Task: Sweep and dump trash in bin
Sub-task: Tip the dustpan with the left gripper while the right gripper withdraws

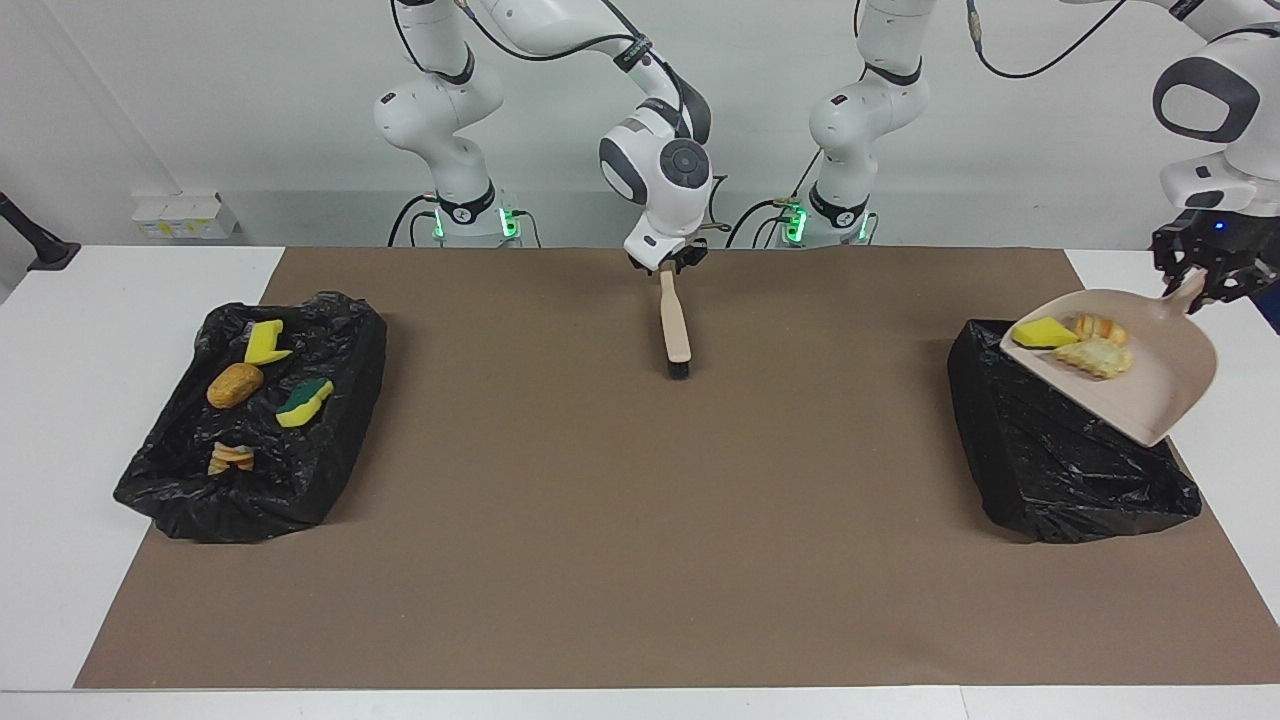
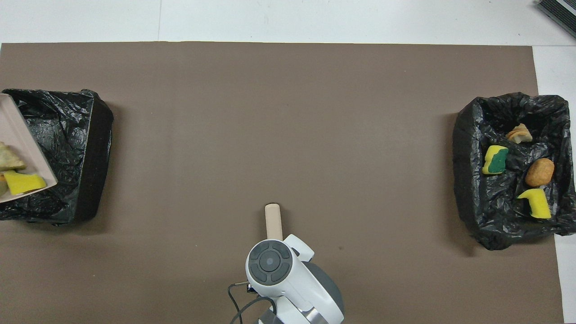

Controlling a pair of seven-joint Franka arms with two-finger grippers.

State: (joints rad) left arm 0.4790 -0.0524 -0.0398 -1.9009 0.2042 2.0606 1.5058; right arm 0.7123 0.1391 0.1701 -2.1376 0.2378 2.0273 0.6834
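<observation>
My left gripper (image 1: 1198,283) is shut on the handle of the beige dustpan (image 1: 1150,385), held tilted in the air over the black-lined bin (image 1: 1060,460) at the left arm's end of the table. In the pan lies trash: a yellow sponge chunk (image 1: 1040,332) and two bread-like lumps (image 1: 1097,343). The overhead view shows only the pan's corner (image 2: 20,135) with the sponge chunk (image 2: 22,183) over that bin (image 2: 67,148). My right gripper (image 1: 667,266) is opening around the top of the brush (image 1: 675,325), which slants down to the mat near the robots.
A second black-lined bin (image 1: 330,440) stands at the right arm's end of the brown mat (image 1: 600,520) and holds several sponge and bread pieces (image 2: 537,173). The right arm's wrist (image 2: 270,263) covers its gripper from above.
</observation>
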